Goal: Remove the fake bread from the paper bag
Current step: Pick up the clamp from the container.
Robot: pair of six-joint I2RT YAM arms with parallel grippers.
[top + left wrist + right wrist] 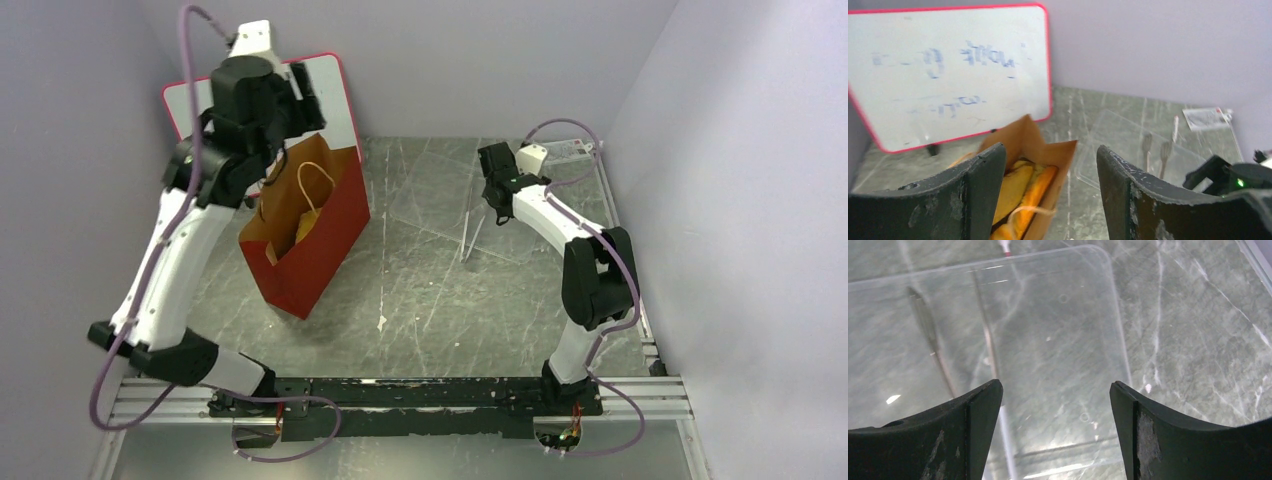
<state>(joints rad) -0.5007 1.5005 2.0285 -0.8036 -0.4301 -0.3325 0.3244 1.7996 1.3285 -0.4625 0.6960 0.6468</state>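
— Left gripper (1049, 150), status?
— Mine: spread wide, holding nothing. Bag (320, 240) stands upright and open just below it; bread (1023, 192) lies inside, beneath my left finger.
— Right gripper (1054, 385)?
— Also spread and empty, above a clear tray (1058, 315), well apart from the bag.

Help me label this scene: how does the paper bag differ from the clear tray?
The paper bag is red, opaque and stands upright; the clear tray is see-through and lies flat. The paper bag holds fake bread; the clear tray holds none. Both rest on the table.
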